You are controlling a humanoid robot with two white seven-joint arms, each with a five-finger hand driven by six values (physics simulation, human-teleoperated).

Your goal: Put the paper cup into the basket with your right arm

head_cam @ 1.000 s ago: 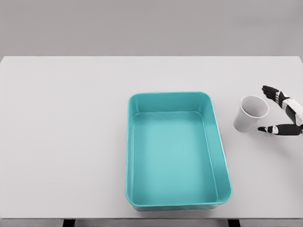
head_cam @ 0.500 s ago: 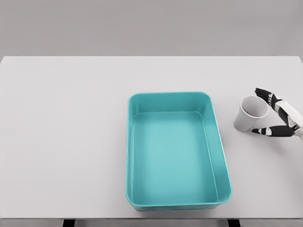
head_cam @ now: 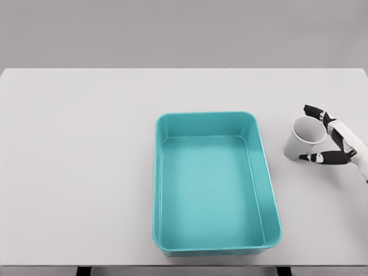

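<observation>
Right hand (head_cam: 332, 138), fingers spread wide and gripping nothing yet, brackets the upright paper cup (head_cam: 304, 138) from the side away from the teal basket (head_cam: 263, 167), with the cup on the table just beside the basket, presumably readying a side grasp.

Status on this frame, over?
Right robot hand open around the cup, fingers at its rim, no grasp yet. Cup upright on the table, right of the empty basket. Path clear.
</observation>
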